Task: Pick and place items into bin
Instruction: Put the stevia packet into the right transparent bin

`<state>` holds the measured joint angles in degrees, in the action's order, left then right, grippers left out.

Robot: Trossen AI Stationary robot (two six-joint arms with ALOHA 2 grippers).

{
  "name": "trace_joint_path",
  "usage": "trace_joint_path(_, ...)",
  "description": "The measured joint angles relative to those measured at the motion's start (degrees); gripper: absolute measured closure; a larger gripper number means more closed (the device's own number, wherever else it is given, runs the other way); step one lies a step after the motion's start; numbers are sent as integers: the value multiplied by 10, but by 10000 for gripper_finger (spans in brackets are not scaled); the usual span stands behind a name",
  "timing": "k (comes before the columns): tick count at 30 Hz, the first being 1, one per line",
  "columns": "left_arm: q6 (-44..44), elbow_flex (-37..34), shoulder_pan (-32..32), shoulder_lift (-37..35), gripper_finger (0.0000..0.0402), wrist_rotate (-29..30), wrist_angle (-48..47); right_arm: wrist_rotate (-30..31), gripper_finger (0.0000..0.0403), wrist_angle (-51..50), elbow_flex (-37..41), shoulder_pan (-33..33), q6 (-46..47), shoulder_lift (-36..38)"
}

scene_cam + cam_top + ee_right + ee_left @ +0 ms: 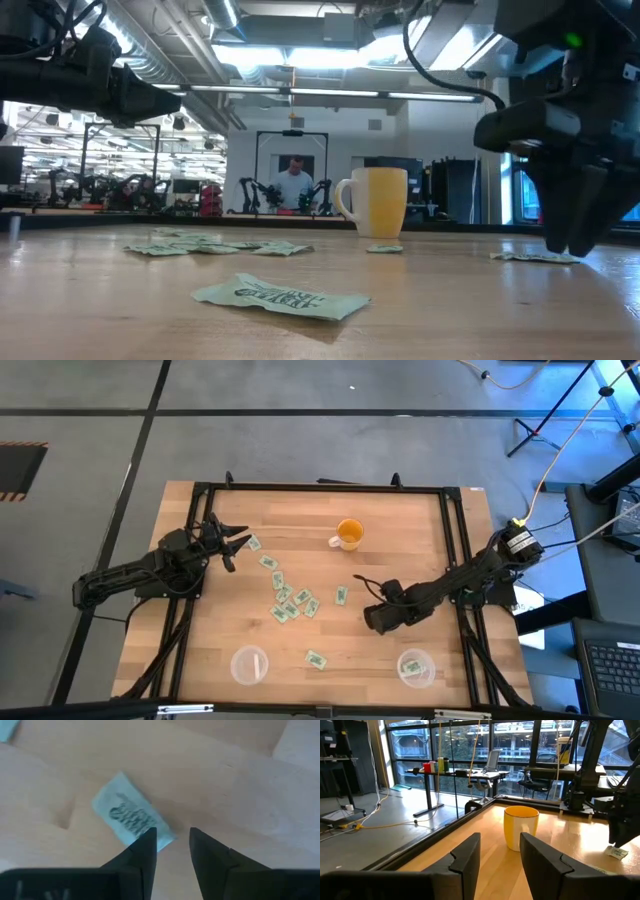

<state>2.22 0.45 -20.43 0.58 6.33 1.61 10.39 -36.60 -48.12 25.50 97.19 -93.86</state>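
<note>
The pale wooden worktop carries a loose scatter of small flat green-and-white packets, most of them lying in a cluster left of its middle. One more packet lies alone toward the near edge, between two round clear plastic bins. The left bin looks bare inside, though the overhead view is too coarse to be sure; the right bin holds what appears to be at least one packet. A yellow ceramic mug stands upright near the far edge, apart from the packets.

The right arm reaches in from the right side, and its right pincer points down at the worktop just right of the cluster. Its dark fingers stand a little apart with nothing between them, their tips just above bare wood. A single packet lies flat just beside the tips, one corner close against one finger; it is not gripped.

The left arm waits at the worktop's left side. Its left pincer hangs above the surface with the fingers spread and nothing held, facing the mug. A person shows in the room far behind the worktop.
</note>
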Motion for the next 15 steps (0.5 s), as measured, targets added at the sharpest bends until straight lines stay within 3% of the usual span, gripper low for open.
trace_joint_path(15,0,0,0,0,269,0,0,-19,323,41,5,0,-4,-20)
